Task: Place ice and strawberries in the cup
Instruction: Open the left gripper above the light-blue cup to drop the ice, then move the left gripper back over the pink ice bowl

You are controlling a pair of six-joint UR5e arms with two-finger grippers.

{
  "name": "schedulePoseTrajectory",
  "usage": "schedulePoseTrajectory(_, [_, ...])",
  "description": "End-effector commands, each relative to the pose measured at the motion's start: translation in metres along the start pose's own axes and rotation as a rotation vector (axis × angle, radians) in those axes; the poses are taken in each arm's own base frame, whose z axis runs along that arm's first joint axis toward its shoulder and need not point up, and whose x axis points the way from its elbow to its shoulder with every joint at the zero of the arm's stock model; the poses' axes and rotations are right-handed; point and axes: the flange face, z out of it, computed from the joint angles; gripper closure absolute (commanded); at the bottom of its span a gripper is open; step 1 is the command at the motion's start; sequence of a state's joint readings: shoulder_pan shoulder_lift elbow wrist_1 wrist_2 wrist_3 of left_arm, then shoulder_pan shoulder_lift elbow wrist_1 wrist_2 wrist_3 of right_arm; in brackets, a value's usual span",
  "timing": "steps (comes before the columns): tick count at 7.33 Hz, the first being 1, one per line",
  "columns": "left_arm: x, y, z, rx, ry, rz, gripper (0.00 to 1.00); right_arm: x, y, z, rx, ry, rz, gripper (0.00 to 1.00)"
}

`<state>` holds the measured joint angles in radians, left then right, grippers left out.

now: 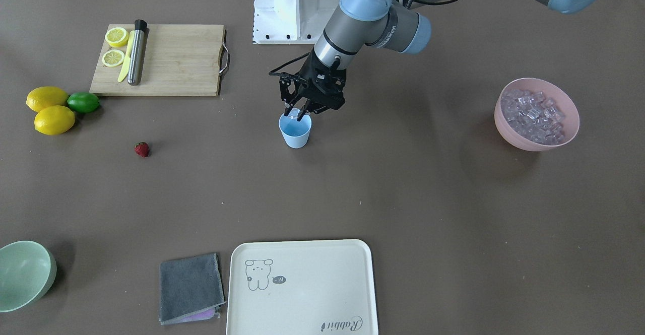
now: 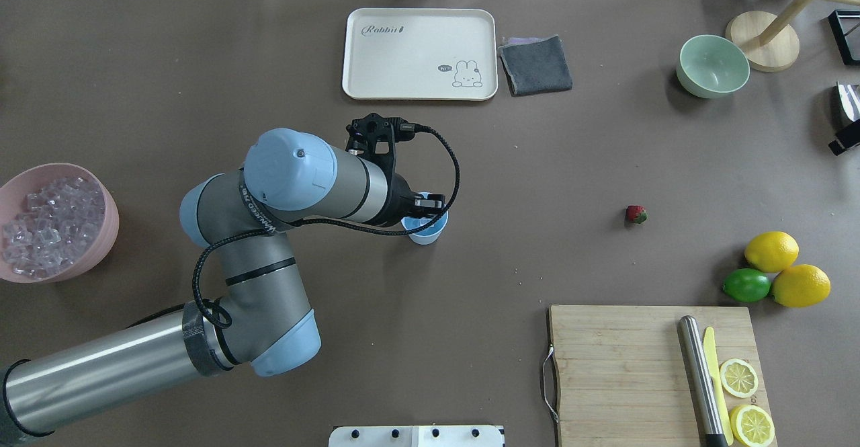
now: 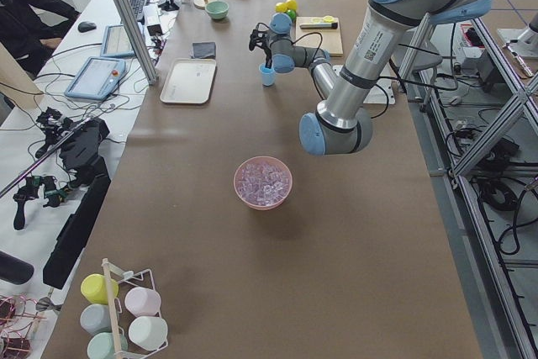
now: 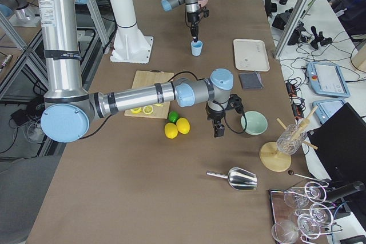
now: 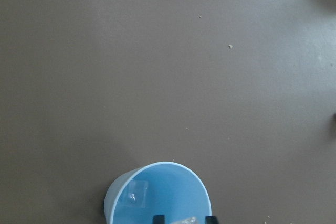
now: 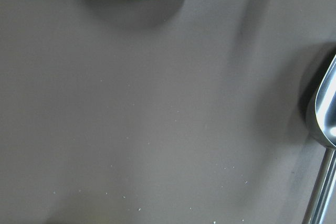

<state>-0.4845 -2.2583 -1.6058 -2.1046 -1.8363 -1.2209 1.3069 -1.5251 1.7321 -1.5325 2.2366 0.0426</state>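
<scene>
One small light-blue plastic cup (image 1: 295, 132) stands on the brown worktop (image 1: 403, 199), in the middle of the front-facing view. The left pincer (image 1: 296, 114) hangs right over its mouth. Its jaws are narrow and seem to pinch one small clear ice cube (image 5: 185, 220), though the wrist view cuts it off at the bottom edge. One more clear cube (image 5: 134, 195) lies inside the cup. The rest of the ice (image 1: 535, 116), too many cubes to count, fills the round pink bowl (image 1: 519, 141) at the right of that frame, well apart from the cup.

One little red strawberry with a green cap (image 1: 142, 149) lies alone at the left, near two yellow lemons (image 1: 47, 98) and one green lime (image 1: 83, 102).

I think the ice is hard, light and slippery, so it is best pinched on two flat sides and let go low over the cup. The strawberry looks soft, so hold it gently across its fat middle. The cup looks light, and a bump could tip it.

The right pincer (image 4: 219, 128) shows in both side views, but I cannot tell if it is wide or closed.
</scene>
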Motion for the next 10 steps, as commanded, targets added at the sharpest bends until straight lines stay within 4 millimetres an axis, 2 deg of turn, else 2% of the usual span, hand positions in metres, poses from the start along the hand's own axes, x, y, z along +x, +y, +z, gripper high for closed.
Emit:
schedulePoseTrajectory(1, [-0.001,-0.003,0.000,0.011,-0.013,-0.005,0.44,0.001,0.001,0.001,-0.002,0.000,0.001,0.00])
schedulePoseTrajectory(2, [-0.002,-0.006,-0.001,0.017,-0.015,-0.008,0.33,0.001,0.001,0.001,-0.002,0.000,0.001,0.00])
schedulePoseTrajectory(3, [-0.005,-0.021,-0.012,0.035,-0.015,-0.019,0.30,0.000,0.001,0.000,-0.001,0.000,0.000,0.00])
schedulePoseTrajectory(4, [-0.019,-0.044,-0.030,0.045,-0.043,-0.031,0.28,0.000,0.000,0.000,0.000,0.000,0.000,0.00])
schedulePoseTrajectory(5, [-0.038,-0.072,-0.066,-0.014,-0.090,-0.073,0.28,0.000,0.000,0.000,0.000,0.000,0.000,0.00])
schedulePoseTrajectory(6, [-0.067,-0.084,-0.111,-0.024,-0.151,-0.012,0.28,-0.001,-0.001,-0.001,0.004,0.000,-0.002,0.00])
schedulePoseTrajectory(7, [-0.112,-0.086,-0.146,-0.033,-0.236,0.040,0.24,-0.001,-0.001,0.000,0.002,0.000,-0.004,0.00])
schedulePoseTrajectory(8, [-0.168,-0.090,-0.176,-0.086,-0.279,0.051,0.24,-0.002,-0.003,0.000,0.002,-0.001,-0.006,0.00])
schedulePoseTrajectory(9, [-0.230,-0.086,-0.203,-0.121,-0.309,0.056,0.24,-0.003,-0.003,0.000,0.003,-0.001,-0.007,0.00])
schedulePoseTrajectory(10, [-0.287,-0.074,-0.220,-0.146,-0.360,0.083,0.16,-0.004,-0.004,-0.001,0.004,-0.001,-0.010,0.00])
